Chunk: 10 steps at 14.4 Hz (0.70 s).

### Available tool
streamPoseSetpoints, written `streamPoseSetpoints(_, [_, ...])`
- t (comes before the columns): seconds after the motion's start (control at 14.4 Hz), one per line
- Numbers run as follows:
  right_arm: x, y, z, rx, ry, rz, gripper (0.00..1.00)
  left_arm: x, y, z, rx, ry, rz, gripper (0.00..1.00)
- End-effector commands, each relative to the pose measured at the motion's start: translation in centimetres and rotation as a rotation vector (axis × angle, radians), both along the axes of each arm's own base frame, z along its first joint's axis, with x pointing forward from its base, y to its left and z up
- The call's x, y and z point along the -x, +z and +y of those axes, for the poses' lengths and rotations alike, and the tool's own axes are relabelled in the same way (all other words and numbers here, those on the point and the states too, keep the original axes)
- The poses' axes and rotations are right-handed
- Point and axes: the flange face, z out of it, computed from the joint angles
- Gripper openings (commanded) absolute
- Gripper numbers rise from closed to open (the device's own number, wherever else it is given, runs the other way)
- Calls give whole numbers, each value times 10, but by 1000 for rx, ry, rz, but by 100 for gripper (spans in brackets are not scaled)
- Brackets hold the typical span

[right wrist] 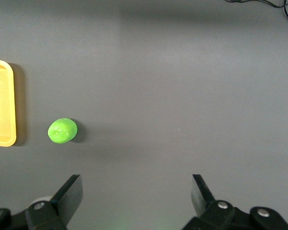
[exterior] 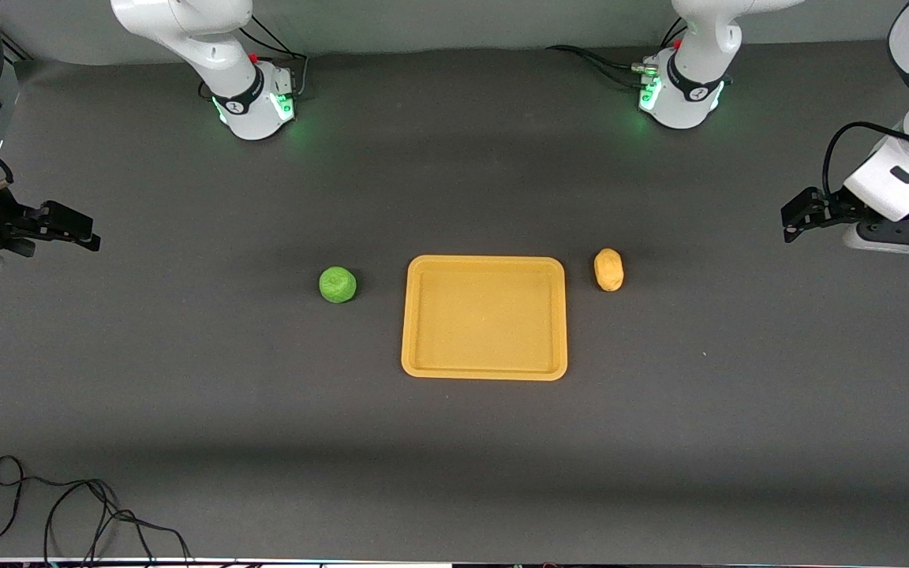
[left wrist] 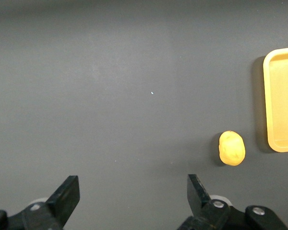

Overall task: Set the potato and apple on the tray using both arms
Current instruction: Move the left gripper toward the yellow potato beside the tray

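Potato (exterior: 608,269), a small oval yellow-orange lump with bumpy skin, lies on the dark grey tabletop (exterior: 186,379) just beside the upper right corner of the flat rectangular yellow-orange plastic tray (exterior: 484,371), apart from its rim. A small bright green roundish apple (exterior: 338,285) sits near the tray's other short side, at about the same height in the frame, also clear of the rim. The tray, at the centre of the front view, carries nothing.

At the right edge of the front view the left hand (exterior: 787,222) hangs over bare tabletop, well apart from the potato, its arm partly cut off by the frame. Its fingers (left wrist: 67,194) stand wide apart in the left wrist view, where the potato (left wrist: 232,148) and a cut-off strip of tray (left wrist: 281,103) show.

At the left edge the right hand (exterior: 84,233) hangs over bare tabletop, its arm mostly out of frame. Its fingers (right wrist: 72,194) are spread wide too, with the apple (right wrist: 62,130) and a sliver of tray (right wrist: 2,103) in its view.

A loose black cable (exterior: 68,513) lies in the lower left corner.
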Motion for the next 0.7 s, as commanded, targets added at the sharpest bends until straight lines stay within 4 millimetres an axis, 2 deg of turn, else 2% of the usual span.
streamPoseSetpoints(0.0, [2,7,1,-1,4,-9,100,7,6,-1,2,-10,-2,99])
streamPoseSetpoints(0.14, [0,6,0,-1,16,-7,100,6,2,-5,3,-18,5,99])
streamPoseSetpoints(0.21, [0,6,1,-1,18,-7,100,3,-7,-10,2,-26,14,98])
streamPoseSetpoints(0.35, [-1,7,-1,-1,13,-10,100,-8,-43,-36,10,-30,73,99])
streamPoseSetpoints(0.63, [-1,5,-1,-1,15,-6,100,-21,-133,-109,22,-32,176,98])
